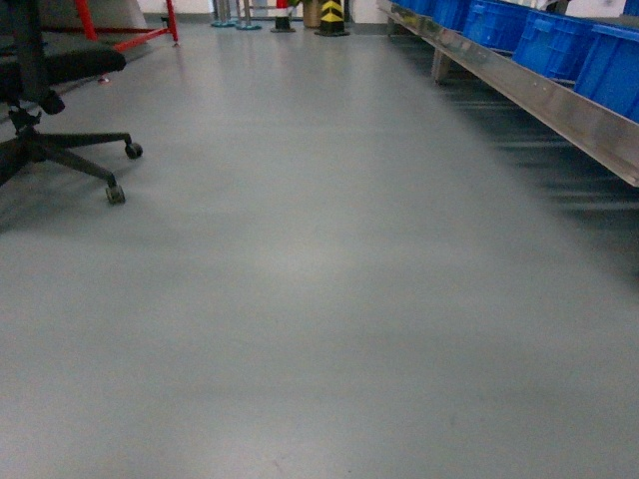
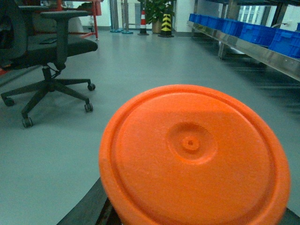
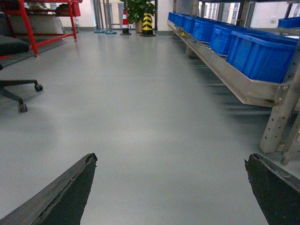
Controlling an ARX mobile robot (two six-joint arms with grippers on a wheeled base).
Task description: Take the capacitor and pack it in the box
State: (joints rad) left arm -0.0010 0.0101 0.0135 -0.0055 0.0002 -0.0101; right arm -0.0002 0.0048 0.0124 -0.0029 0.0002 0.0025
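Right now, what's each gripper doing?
Left gripper: partly closed, holding a round orange capacitor.
Right gripper: open, empty, fingers spread wide.

A round orange capacitor [image 2: 192, 157], flat end with centre dimple facing the left wrist camera, fills its foreground.

Grey floor [image 1: 300, 299], office chair [image 1: 50, 110], metal rack [image 1: 559, 105]

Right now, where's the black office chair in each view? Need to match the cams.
Head: office chair at the upper left, cut off by the edge.
Left wrist: upper left, whole wheeled base visible, behind the orange disc.
Right wrist: far left edge, only the seat's edge and two legs showing.
Shared landmark: the yellow-and-black striped post at the far end of the floor, in all three views.
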